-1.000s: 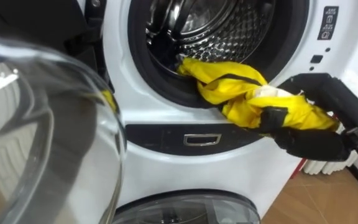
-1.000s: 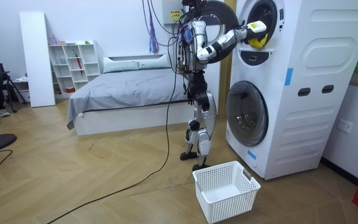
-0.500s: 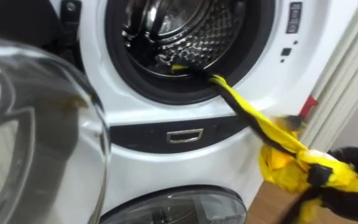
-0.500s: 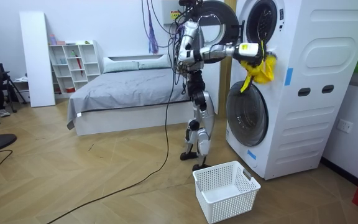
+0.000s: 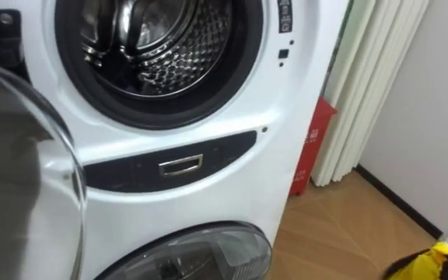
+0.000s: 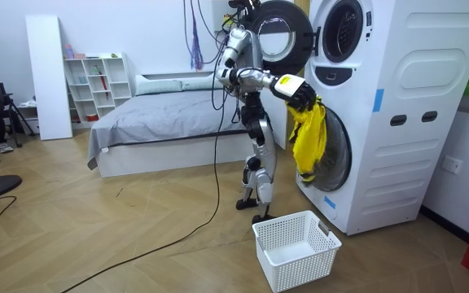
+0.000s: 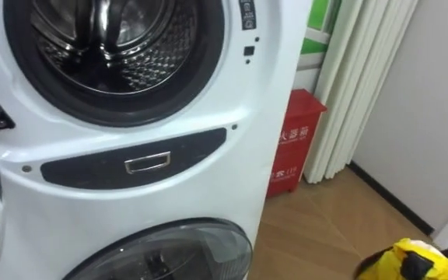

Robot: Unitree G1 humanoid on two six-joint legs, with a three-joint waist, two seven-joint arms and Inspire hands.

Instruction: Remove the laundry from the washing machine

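a: where's the cloth right now?

b: out of the drum. my right hand (image 6: 298, 91) is closed round the top of the yellow garment (image 6: 308, 138). the rest hangs straight down below the hand, in front of the lower machine's door (image 6: 336, 163).

a: what worries you?

b: the drop. the white basket (image 6: 295, 248) sits on the floor well below the hand, and i can't tell if it's squarely under it. if i let go here, i judge the garment could catch the rim or land on the floor. it hangs long too, so a swing could drag it against the lower door. and i'm holding a bunch of cloth, which might slip.

a: anything else close by?

b: the open glass door (image 5: 22, 179) of the upper machine, above the hand and to its left. a careless turn could knock it.

a: counts?

b: one yellow garment, one basket and two stacked machines. there's one open drum (image 5: 150, 47) above the hand, bare metal where i can see into it. one glass door stands open, and there's one red box (image 7: 294, 140) beside the machines.
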